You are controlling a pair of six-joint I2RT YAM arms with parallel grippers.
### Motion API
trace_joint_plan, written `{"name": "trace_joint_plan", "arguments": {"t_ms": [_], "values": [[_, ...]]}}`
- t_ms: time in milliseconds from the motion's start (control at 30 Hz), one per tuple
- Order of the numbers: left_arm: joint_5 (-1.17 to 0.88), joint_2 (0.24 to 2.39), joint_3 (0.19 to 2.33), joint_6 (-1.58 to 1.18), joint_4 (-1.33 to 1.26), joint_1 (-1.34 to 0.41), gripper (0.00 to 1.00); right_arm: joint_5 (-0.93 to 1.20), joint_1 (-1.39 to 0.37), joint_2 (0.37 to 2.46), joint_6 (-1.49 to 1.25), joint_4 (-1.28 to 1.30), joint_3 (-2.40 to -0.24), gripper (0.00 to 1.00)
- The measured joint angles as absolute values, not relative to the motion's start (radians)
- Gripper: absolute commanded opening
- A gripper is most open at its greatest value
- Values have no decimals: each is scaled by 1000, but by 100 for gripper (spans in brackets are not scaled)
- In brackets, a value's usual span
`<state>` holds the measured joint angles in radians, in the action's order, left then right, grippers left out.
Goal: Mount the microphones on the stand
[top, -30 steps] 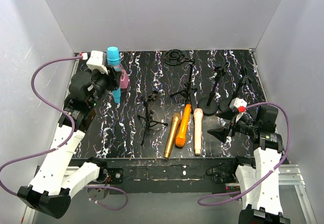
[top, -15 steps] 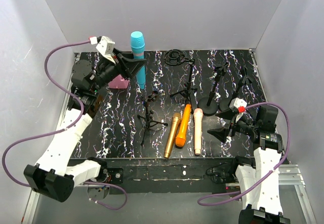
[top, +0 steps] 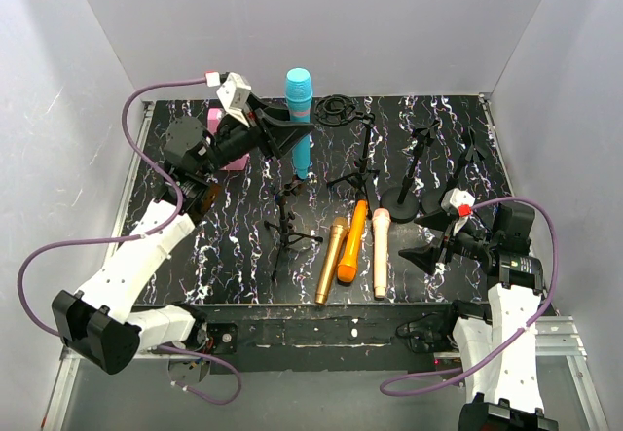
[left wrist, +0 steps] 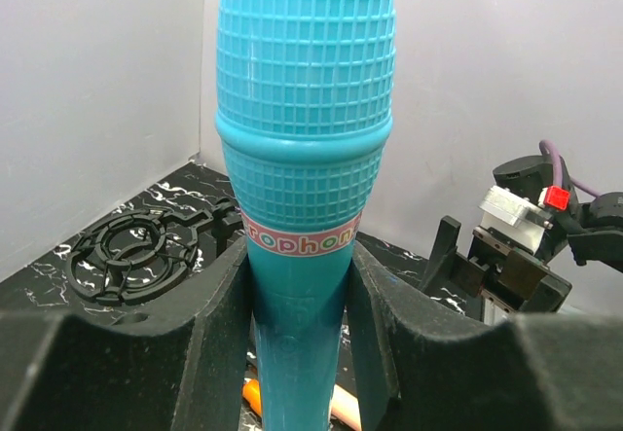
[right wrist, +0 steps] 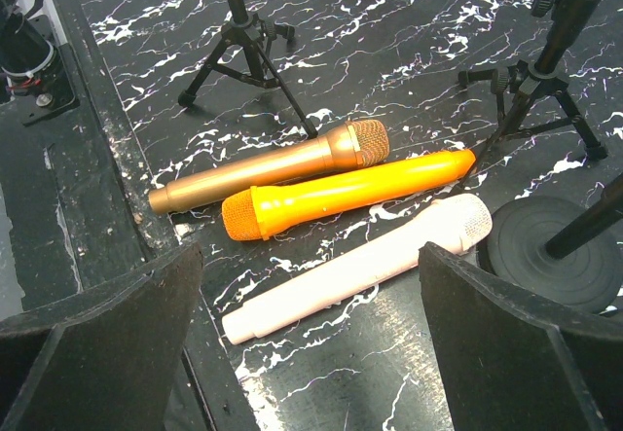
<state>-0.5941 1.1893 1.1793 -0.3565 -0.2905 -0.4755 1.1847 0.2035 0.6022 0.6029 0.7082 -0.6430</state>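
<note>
My left gripper is shut on the cyan-blue microphone, which it holds upright, head up, above the table. In the left wrist view the black fingers press both sides of the microphone's body. Its lower end hangs just over the clip of a small tripod stand. The gold, orange and pale peach microphones lie side by side at the front middle. My right gripper stands open beside them, low, with the peach microphone lying between and beyond its fingers.
Taller stands and a round base fill the back right. A black ring-shaped shock mount lies at the back. A pink block sits behind my left arm. Grey walls enclose the table.
My left arm has carried the cyan-blue microphone rightward, from beside the pink block at the back left to above the small tripod stand. The right arm has not moved.
</note>
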Motion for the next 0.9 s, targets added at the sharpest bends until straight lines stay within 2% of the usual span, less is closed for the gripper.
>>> {"name": "trace_joint_plan", "arguments": {"t_ms": [900], "values": [[-550, 1207, 1112, -221, -237, -500, 0, 1185, 204, 602, 604, 708, -643, 98]]}}
